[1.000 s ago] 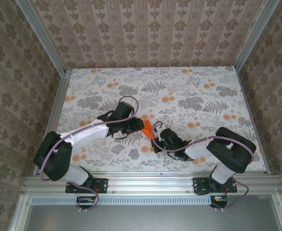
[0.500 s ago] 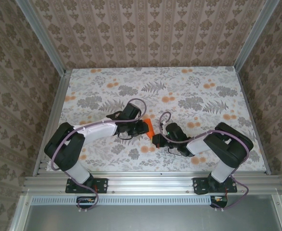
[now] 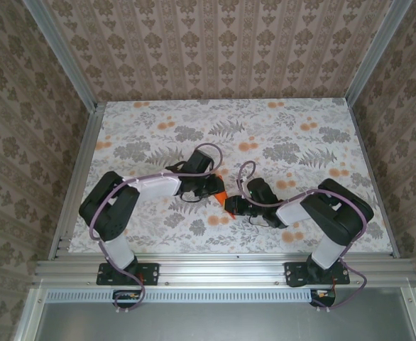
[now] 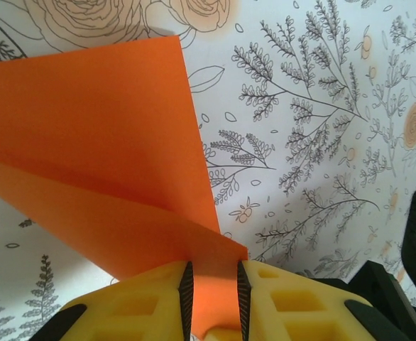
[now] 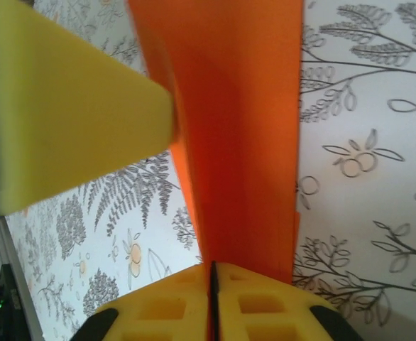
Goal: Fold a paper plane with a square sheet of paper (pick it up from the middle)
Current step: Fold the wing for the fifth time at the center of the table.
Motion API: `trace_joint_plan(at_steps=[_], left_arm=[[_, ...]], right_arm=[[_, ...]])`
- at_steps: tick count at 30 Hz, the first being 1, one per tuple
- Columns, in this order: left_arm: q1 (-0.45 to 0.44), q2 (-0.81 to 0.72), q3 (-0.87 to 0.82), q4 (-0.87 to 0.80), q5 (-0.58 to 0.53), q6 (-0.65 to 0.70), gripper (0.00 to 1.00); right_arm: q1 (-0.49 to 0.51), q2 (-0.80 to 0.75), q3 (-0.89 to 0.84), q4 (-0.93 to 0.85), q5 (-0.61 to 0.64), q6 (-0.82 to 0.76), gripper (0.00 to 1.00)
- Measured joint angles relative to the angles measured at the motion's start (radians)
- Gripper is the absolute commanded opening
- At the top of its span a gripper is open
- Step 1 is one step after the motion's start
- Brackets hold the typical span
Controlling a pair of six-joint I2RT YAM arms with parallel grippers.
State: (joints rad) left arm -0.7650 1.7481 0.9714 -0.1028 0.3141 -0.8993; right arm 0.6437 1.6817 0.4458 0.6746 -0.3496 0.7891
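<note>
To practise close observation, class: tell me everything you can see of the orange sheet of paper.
The orange sheet of paper is thin, plain and bright, folded into overlapping layers with sharp straight edges. It is held between the arms, over the near half of the floral table. The right gripper pinches one end; another tip sits between the slightly parted fingers of the left gripper.

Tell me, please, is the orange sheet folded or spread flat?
Folded: the orange sheet shows two overlapping layers meeting along a crease, seen from the left wrist.
</note>
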Motion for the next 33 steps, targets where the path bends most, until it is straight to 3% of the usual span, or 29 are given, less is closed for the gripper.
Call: trace_joint_plan(at_steps=[8,22,26,33], left_arm=[[0.0,0.033,0.011,0.011,0.0,0.013,0.25],[0.001,0.052,0.034,0.014,0.0,0.038,0.25],[0.001,0.052,0.034,0.014,0.003,0.044,0.28],[0.001,0.038,0.034,0.023,0.024,0.066,0.38]], right_arm=[[0.0,-0.069,0.021,-0.162,0.013,-0.014,0.2],[0.0,-0.079,0.043,-0.249,0.024,-0.028,0.07],[-0.006,-0.079,0.043,-0.256,0.023,-0.013,0.0],[-0.034,-0.068,0.043,-0.25,-0.029,0.036,0.0]])
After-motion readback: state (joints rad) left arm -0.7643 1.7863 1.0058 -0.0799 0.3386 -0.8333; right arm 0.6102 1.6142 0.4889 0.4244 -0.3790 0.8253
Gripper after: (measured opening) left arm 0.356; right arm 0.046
